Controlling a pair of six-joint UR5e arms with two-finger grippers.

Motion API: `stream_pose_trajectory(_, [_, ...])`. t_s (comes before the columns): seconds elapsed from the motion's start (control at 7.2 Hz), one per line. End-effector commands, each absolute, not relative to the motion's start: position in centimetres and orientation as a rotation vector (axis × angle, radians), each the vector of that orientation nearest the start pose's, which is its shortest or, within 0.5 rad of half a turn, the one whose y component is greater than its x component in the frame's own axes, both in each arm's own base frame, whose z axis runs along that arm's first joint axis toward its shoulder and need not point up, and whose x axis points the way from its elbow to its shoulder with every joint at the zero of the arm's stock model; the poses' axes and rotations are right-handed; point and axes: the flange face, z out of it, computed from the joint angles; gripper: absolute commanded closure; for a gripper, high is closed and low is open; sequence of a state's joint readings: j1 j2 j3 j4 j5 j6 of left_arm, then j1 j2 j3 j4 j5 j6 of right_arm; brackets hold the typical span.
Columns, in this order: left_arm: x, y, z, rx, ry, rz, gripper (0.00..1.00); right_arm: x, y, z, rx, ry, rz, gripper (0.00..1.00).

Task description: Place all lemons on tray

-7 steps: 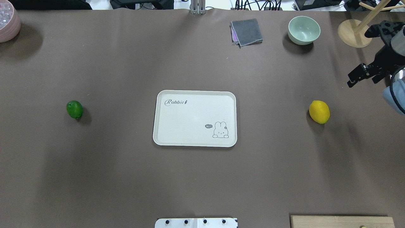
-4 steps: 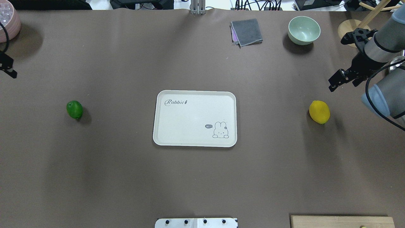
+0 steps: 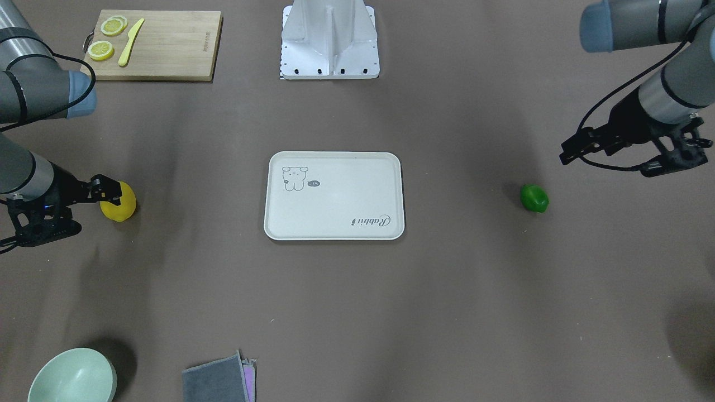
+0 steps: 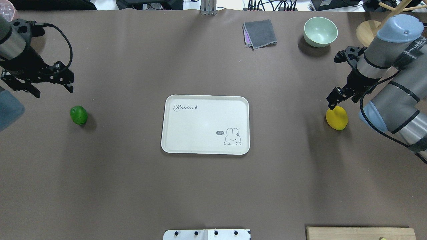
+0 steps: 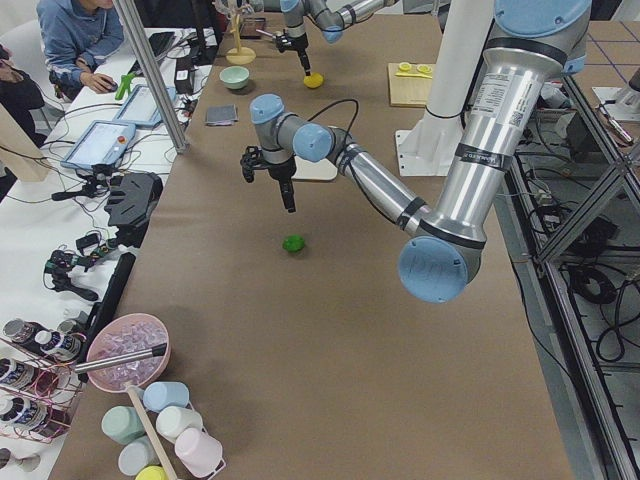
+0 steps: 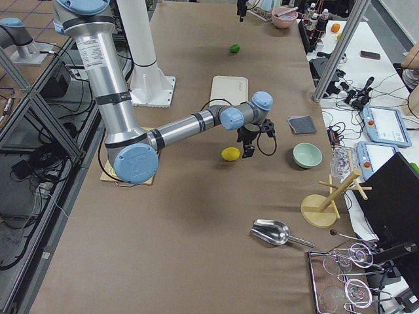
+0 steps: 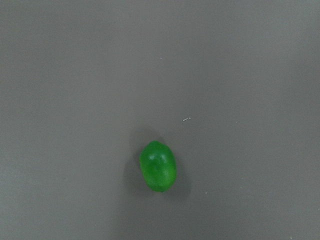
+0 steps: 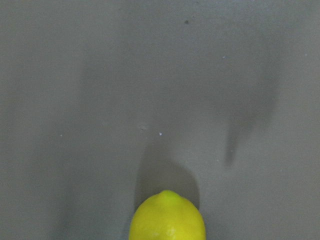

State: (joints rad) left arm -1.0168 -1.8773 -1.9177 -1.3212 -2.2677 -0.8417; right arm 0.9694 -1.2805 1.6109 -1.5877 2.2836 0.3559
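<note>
The off-white tray [image 4: 200, 126] lies empty at the table's middle. The green lemon [image 4: 78, 115] lies on the table left of it; it also shows in the left wrist view [image 7: 158, 166]. My left gripper [image 4: 53, 90] is open and hangs above the table just beyond the green lemon, not touching it. The yellow lemon [image 4: 337, 118] lies right of the tray; its tip shows at the bottom of the right wrist view [image 8: 167, 217]. My right gripper [image 4: 343, 100] is open and empty, right over the yellow lemon's far end.
A pale green bowl [image 4: 320, 31], a folded grey cloth [image 4: 260, 33] and a wooden stand [image 4: 368, 35] sit at the far edge. A wooden cutting board [image 3: 167, 44] with lemon slices and a yellow knife lies at the near right corner. The robot's base [image 3: 329, 39] is at the near edge.
The right gripper has moved in from the right edge to just over the yellow lemon. The left gripper has come in from the left edge toward the green lemon. Neither lemon has moved.
</note>
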Motion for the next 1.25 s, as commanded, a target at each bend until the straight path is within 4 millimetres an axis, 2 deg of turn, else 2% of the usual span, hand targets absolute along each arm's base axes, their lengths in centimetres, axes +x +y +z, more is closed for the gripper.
stream_pose_trajectory(0.0, [25.0,-50.3,38.6,-0.107,0.77,-0.082,0.02,-30.3,-53.7,49.6,-0.091,-0.758,-0.359,0.01])
stream_pose_trajectory(0.14, [25.0,-50.0,41.8,-0.089,0.785,-0.071,0.03,-30.6,-53.6,49.9,-0.097,-0.754,-0.361,0.01])
stream_pose_trajectory(0.28, [24.9,-49.9,43.9,-0.077,0.796,-0.07,0.03,-31.3,-53.3,50.5,-0.112,-0.747,-0.368,0.01])
stream_pose_trajectory(0.56, [26.2,-49.8,45.4,-0.108,0.781,-0.073,0.03,-32.1,-53.2,50.7,-0.121,-0.746,-0.38,0.02])
stream_pose_trajectory(0.69, [26.8,-50.1,45.8,-0.103,0.767,-0.074,0.03,-32.5,-53.2,51.0,-0.126,-0.743,-0.389,0.08])
stream_pose_trajectory(0.97, [28.9,-50.1,47.7,-0.1,0.778,-0.105,0.04,-32.6,-53.1,50.7,-0.125,-0.749,-0.396,0.66])
stream_pose_trajectory(1.11, [30.3,-49.8,48.2,-0.101,0.796,-0.113,0.04,-32.5,-53.0,50.5,-0.125,-0.749,-0.397,0.73])
